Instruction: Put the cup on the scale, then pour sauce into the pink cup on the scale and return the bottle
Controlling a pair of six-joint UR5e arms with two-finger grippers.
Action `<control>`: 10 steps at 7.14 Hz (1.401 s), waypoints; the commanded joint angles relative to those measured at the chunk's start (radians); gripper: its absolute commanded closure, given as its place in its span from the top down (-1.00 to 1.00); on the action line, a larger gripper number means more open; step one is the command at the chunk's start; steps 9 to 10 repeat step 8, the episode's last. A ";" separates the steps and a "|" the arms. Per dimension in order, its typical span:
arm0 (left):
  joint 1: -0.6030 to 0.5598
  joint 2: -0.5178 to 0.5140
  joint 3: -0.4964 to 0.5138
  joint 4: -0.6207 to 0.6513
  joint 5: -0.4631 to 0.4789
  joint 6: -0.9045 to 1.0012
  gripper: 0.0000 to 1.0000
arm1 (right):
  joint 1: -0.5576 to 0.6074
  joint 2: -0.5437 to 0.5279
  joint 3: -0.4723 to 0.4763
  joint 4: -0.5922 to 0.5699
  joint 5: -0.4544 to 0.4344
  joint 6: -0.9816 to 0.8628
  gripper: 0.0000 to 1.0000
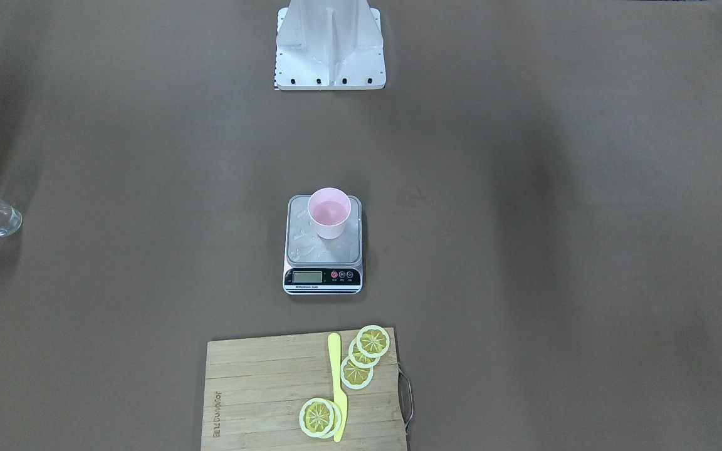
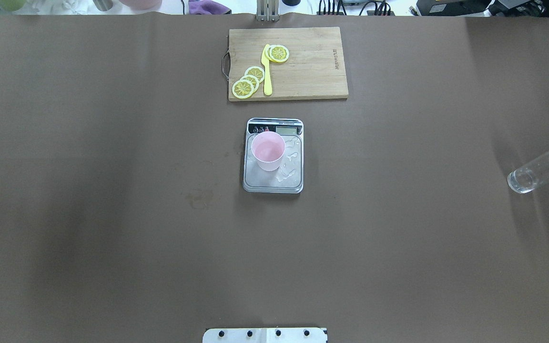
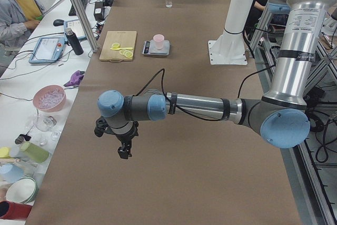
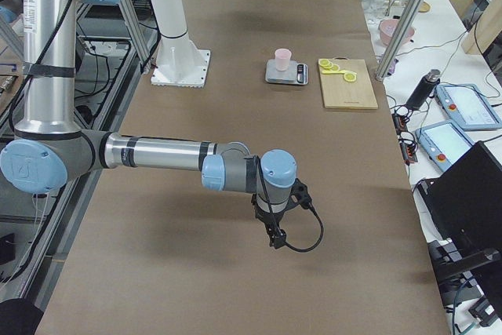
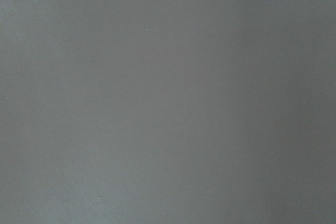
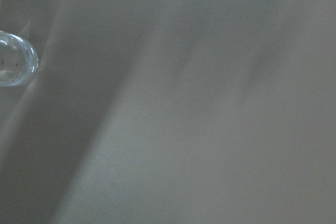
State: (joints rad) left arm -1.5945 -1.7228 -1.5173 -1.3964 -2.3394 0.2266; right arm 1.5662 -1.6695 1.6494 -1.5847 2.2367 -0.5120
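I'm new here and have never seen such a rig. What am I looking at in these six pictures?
This is a two-armed robot at a brown table. Two cameras look down on it: one faces the robot, one sits behind it. Two side cameras show the arms; the left gripper and right gripper hang over bare table with nothing in them, though open or shut is unclear. Two wrist cameras see mostly tabletop. In the middle, a pink cup stands on a scale, with clear puddles beside it. A glass bottle stands at the robot's right end. Beyond the scale lies a cutting board with lemon slices and a yellow knife.
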 commanded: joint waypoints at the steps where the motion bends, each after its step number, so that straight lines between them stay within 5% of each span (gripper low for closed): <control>1: 0.001 0.005 0.000 -0.012 0.002 0.002 0.96 | 0.000 0.001 0.007 0.000 0.004 0.000 1.00; 10: 0.002 0.006 -0.014 -0.003 0.000 -0.003 0.96 | 0.002 -0.003 0.024 -0.009 0.020 0.001 1.00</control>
